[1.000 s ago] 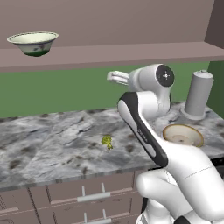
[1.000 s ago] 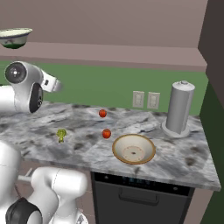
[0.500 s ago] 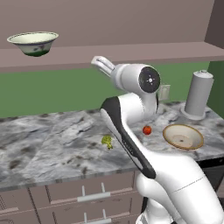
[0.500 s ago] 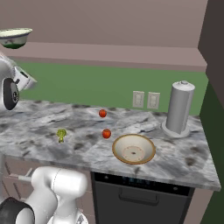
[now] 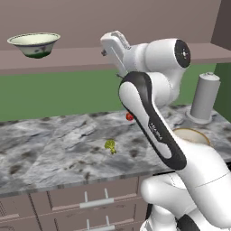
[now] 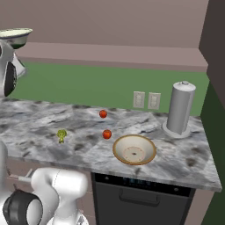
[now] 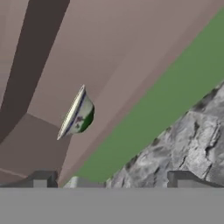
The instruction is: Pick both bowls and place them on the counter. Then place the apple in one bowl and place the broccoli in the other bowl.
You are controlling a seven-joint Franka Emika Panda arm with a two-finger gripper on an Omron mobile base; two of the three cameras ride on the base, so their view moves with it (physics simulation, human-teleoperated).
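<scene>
The gripper [image 5: 108, 43] sits at upper centre of the left base view, raised to shelf height, its jaws spread wide and holding nothing. The green-patterned bowl [image 5: 34, 44] stands on the shelf [image 5: 76, 56] at upper left, well apart from the gripper. The tan bowl [image 6: 134, 149] already rests on the table [image 6: 44, 123] at lower centre of the right base view, with an apple [image 6: 107, 134] just beside it, a second red fruit [image 6: 103, 114] behind, and the broccoli [image 6: 61, 134] to the left. The likely risk: the bowl is deep and round-walled, so a grip on its rim may slip or tip it off the shelf edge.
</scene>
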